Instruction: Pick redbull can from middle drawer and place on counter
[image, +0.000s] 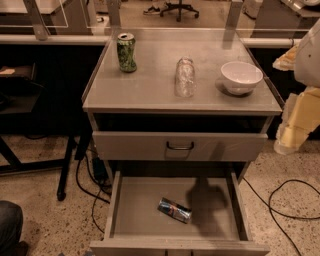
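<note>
Reaching into the drawer is the step in hand, and it has not yet begun.
The counter (150, 87) has bare metal along its front edge for the set-down. Below it, the middle drawer (135, 210) stands pulled out. The gripper (290, 132) hangs outside the counter's front right corner with nothing seen in it; it is fully open. The redbull can (174, 210) lies on its side, slantwise, near the drawer's middle. Coming down from above and closing across its narrow body looks best. No lettering on it is legible.
</note>
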